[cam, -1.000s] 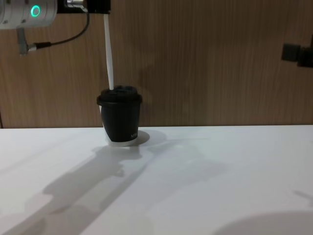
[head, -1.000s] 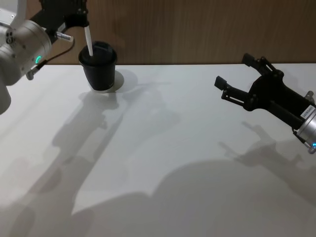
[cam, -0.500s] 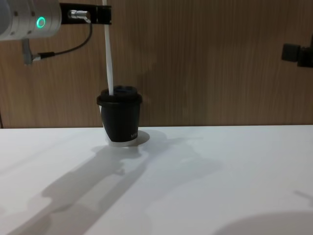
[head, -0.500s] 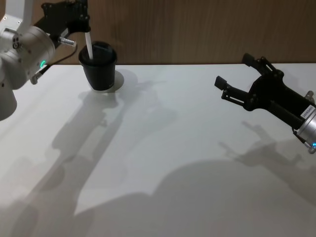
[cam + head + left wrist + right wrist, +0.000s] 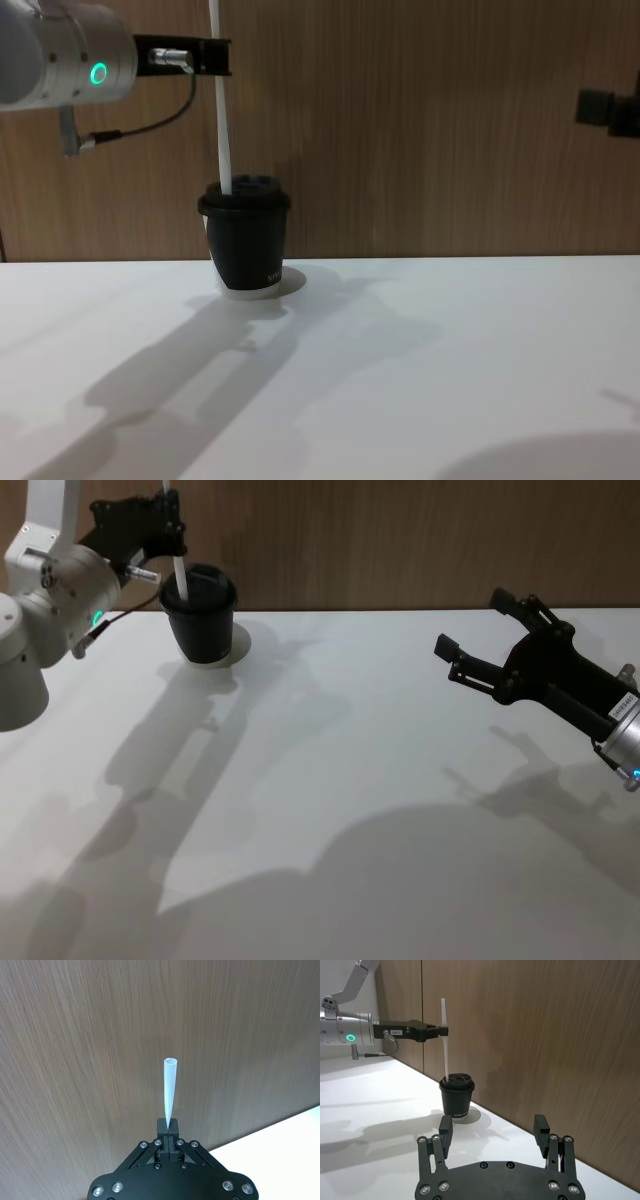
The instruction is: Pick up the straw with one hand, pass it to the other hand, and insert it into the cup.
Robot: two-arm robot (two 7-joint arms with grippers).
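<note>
Left pincer (image 5: 215, 57) clamps the upright straw (image 5: 222, 140), tip at the lid of the cup (image 5: 246, 245) by the table's (image 5: 420, 380) far edge; right pincer (image 5: 472, 622) spread apart.

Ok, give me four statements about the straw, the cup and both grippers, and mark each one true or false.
1. The cup stands upright on the table. True.
2. The left gripper is shut on the straw. True.
3. The straw lies flat on the table. False: it stands nearly upright above the cup, with its lower end at the cup's lid.
4. The right gripper grips the cup. False: it is open and holds nothing, off to the robot's right and well apart from the cup.
</note>
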